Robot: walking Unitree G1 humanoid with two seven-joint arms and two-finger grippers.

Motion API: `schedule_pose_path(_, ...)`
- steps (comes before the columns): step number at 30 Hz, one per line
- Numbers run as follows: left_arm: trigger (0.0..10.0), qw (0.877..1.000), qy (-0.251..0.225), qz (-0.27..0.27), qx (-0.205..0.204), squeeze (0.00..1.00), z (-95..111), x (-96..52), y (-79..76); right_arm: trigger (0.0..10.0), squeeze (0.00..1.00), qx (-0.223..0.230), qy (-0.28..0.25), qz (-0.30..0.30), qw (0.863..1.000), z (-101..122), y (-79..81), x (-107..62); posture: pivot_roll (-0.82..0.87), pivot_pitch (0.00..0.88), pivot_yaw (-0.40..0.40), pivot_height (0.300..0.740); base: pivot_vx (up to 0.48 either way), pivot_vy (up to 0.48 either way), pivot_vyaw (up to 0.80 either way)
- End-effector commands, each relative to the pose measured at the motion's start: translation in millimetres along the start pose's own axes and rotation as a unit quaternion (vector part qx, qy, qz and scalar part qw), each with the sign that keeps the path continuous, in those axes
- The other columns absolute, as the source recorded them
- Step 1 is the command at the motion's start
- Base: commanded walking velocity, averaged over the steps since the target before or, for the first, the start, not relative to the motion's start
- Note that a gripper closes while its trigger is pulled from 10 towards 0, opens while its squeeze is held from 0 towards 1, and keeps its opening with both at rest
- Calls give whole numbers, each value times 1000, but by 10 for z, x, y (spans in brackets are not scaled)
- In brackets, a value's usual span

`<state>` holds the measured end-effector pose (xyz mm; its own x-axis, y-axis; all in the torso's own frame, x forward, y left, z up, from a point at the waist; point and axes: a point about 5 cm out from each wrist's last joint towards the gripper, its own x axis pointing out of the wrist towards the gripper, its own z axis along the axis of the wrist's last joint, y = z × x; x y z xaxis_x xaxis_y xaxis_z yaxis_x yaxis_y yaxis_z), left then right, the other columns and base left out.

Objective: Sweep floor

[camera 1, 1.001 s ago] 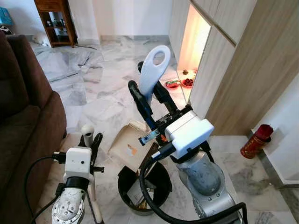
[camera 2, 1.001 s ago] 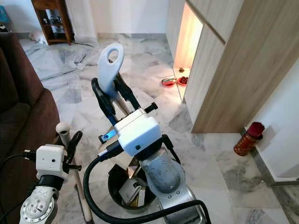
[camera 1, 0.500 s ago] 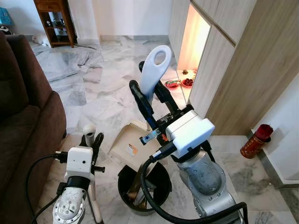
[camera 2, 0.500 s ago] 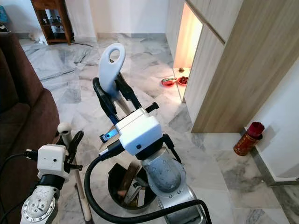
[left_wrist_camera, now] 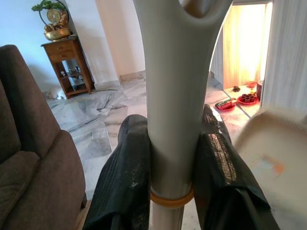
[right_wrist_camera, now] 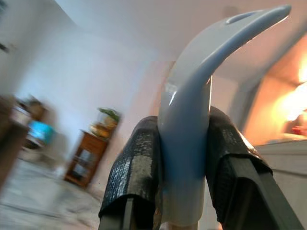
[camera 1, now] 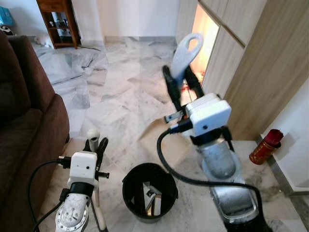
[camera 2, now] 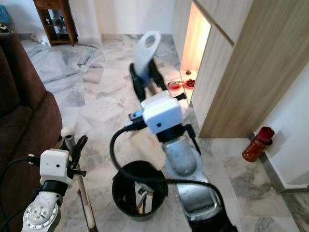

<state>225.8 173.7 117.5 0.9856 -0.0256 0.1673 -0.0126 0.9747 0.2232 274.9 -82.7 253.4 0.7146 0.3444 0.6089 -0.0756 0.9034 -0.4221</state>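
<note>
Dustpan handle (camera 1: 186, 48), pale grey-white plastic with an oval hanging hole at its upper end, is seen clamped between the two black fingers (right_wrist_camera: 136, 175) of the right end effector (camera 1: 181, 82), raised above the marble floor (camera 1: 120, 92) in front of the wooden cupboards (camera 1: 251, 58). In the right wrist view the handle curves over at its tip and narrows where the finger pads press on both of its sides. The beige pan (camera 1: 166, 137) below it appears blurred, tilted, beside and slightly above a black bin (camera 1: 149, 191) standing on the floor; scraps of paper are visible inside the bin. A broom pole (left_wrist_camera: 175, 96), light grey with an orange ring low on it, is gripped by the left end effector (camera 1: 95, 145); its fingers are closed on either side of the pole, and its rounded top (camera 1: 92, 134) sits just above them. A brown sofa (camera 1: 24, 125) is at the robot's left. A red bottle-shaped object (camera 1: 265, 145) stands by the wall at the right, and small red dishes (camera 2: 181, 83) lie on the floor near the lit recess.
</note>
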Motion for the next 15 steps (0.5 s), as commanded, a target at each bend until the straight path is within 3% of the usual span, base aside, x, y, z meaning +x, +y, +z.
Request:
schedule_pose_path(1, 10000, 1000, -22, -5, 14, 0, 58, 30, 6, 10000, 0, -44, -27, -28, 998, 38, -154, 61, 13, 42, -21, 740, 0, 0, 0)
schedule_pose_path(7, 10000, 1000, -22, -8, 14, 0, 58, 30, 2, 10000, 0, -100, 22, -37, 994, -239, -278, -47, 18, 44, -24, 740, 0, 0, 0)
schedule_pose_path(8, 10000, 1000, -22, -7, 15, 0, 57, 30, 3, 10000, 0, -97, 60, -39, 993, -380, -295, -115, 15, 45, -23, 740, 0, 0, 0)
schedule_pose_path(15, 10000, 999, -27, -11, 15, 0, 81, 17, -8, 10000, 0, -76, 162, -102, 979, -810, -457, -378, 28, 34, -19, 740, 0, 0, 0)
